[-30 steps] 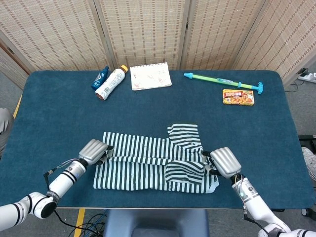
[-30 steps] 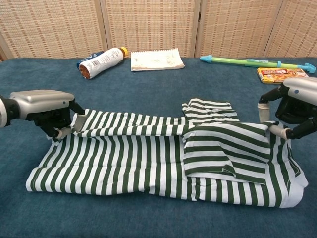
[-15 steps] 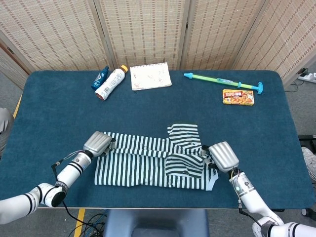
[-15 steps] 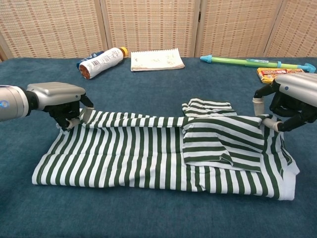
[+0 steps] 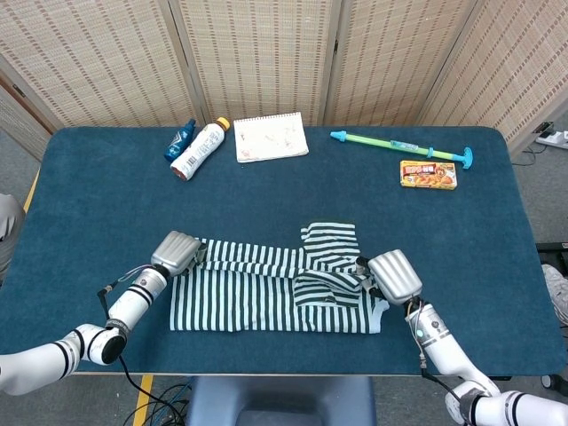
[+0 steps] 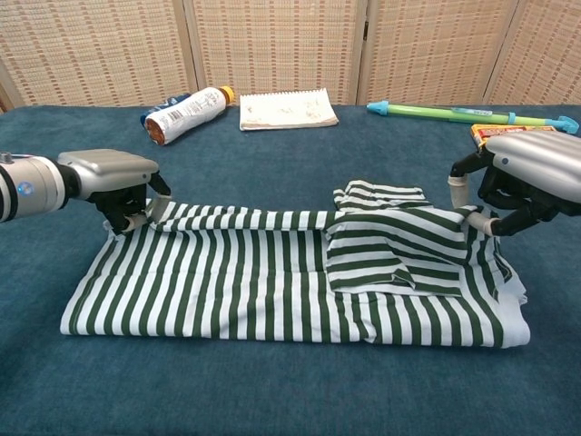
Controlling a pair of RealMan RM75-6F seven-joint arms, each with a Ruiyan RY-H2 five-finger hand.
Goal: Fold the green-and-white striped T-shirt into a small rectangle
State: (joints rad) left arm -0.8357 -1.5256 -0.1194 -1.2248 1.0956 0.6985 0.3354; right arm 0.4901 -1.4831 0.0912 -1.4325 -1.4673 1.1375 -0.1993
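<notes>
Woven screens stand behind a counter [image 5: 106, 177] covered in dark blue cloth. On its near half lies the green-and-white striped T-shirt [image 5: 266, 297], folded into a long band, with a sleeve [image 5: 330, 244] sticking out toward the far side. At the band's left end, the left hand [image 5: 176, 254] pinches the far edge of the fabric between its curled fingers [image 6: 134, 221]. At the right end, the right hand [image 5: 395, 276] pinches the far edge there in the same way, fingers [image 6: 481, 221] closed on the cloth. Along the far edge of the counter lie a dark blue bottle [image 5: 180, 138], a white bottle [image 5: 200, 149], a notepad [image 5: 271, 137], a green and blue water squirter [image 5: 401, 146] and a yellow box [image 5: 428, 174].
</notes>
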